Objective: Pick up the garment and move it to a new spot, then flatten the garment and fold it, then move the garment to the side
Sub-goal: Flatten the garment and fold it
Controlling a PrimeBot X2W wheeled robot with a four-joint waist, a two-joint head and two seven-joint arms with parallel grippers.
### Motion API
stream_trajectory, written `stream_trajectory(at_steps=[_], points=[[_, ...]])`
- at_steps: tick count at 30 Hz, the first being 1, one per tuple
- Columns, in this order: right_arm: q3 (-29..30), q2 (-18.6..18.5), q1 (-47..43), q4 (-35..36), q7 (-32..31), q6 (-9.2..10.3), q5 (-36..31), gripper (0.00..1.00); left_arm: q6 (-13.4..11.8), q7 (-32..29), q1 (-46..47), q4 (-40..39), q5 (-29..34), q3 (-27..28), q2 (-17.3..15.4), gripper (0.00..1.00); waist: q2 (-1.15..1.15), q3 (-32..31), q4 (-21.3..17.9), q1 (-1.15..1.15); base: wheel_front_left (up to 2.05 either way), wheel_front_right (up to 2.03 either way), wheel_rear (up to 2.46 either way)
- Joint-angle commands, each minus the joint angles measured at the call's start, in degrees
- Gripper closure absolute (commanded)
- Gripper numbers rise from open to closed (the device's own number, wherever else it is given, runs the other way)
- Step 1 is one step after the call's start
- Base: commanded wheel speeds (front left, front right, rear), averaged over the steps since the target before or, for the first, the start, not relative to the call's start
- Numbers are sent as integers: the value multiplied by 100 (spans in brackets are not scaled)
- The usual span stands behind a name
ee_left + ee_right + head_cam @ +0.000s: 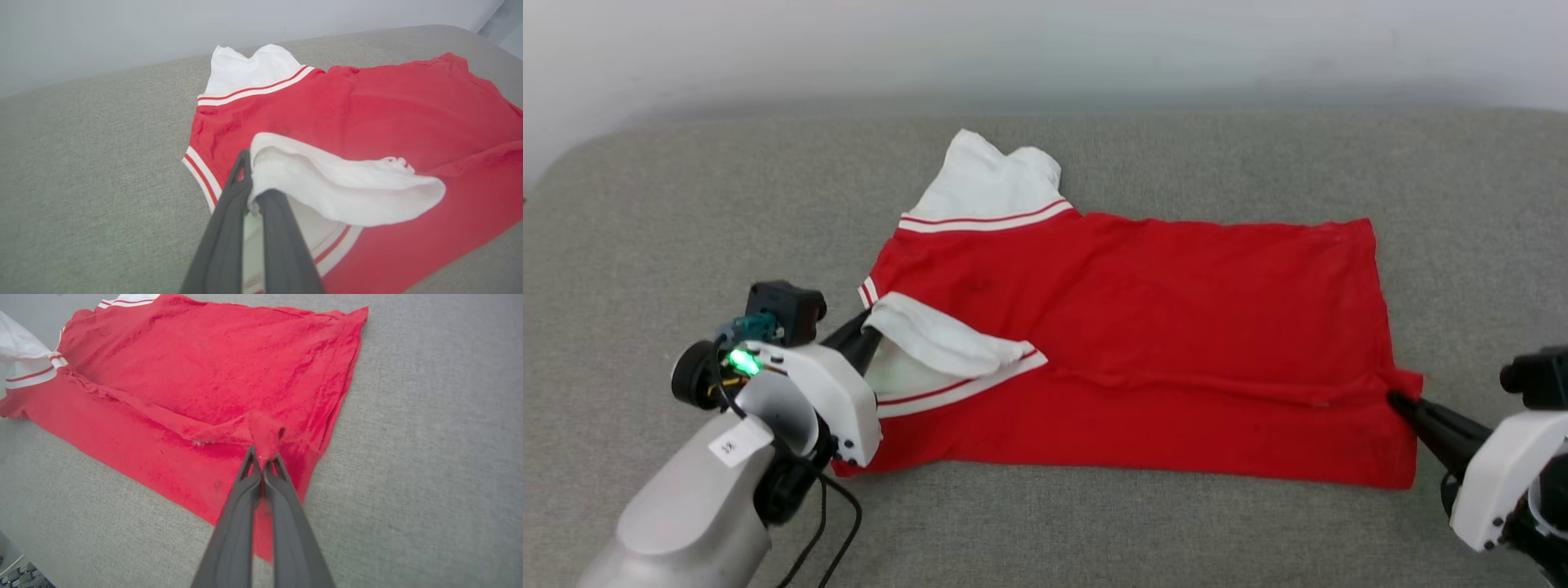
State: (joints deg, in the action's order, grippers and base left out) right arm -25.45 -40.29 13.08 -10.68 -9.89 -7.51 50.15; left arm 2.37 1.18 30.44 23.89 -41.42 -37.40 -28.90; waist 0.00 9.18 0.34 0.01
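Nearest you, at the lower left of the head view, your left pincer (869, 328) is clamped on the near sleeve (939, 339). In the left wrist view the pincer (254, 179) has the white sleeve (335, 188) pinched at its edge. The cloth bulges up and drapes over onto the red body. A black cable (841, 523) hangs in a loop below that wrist.

At the lower right, your right pincer (1396, 400) is clamped on the garment (1176, 310) at its right-hand edge. In the right wrist view the pincer (263, 457) has its fingers together on a small raised tuft of red cloth. A low crease runs across the shirt (224, 355) from that tuft toward the near sleeve.

The garment (367, 114) lies spread on the grey fabric surface (645, 245), plain red side up. Its shoulders are toward your left and its hem toward your right. The strip nearest you lies flat below the crease.

Farther back, the other sleeve (992, 180) sticks out past the far edge, white with red-and-white trim, slightly rumpled (249, 69). Beyond the surface stands a pale wall (1045, 49).
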Motion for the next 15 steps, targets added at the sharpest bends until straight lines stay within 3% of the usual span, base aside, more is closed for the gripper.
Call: stream_trajectory(at_steps=[1, 15], points=[[-37, 46, 142, -52, -9, 5, -43, 100, 26, 27, 126, 82, 8, 5, 37, 100, 0, 188, -40, -1, 0, 0, 0], [-774, 335, 1166, -1546, 150, 6, -162, 100, 415, 80, 788, 1973, -99, -302, 572, 100, 0, 606, -10, -1, 0, 0, 0]])
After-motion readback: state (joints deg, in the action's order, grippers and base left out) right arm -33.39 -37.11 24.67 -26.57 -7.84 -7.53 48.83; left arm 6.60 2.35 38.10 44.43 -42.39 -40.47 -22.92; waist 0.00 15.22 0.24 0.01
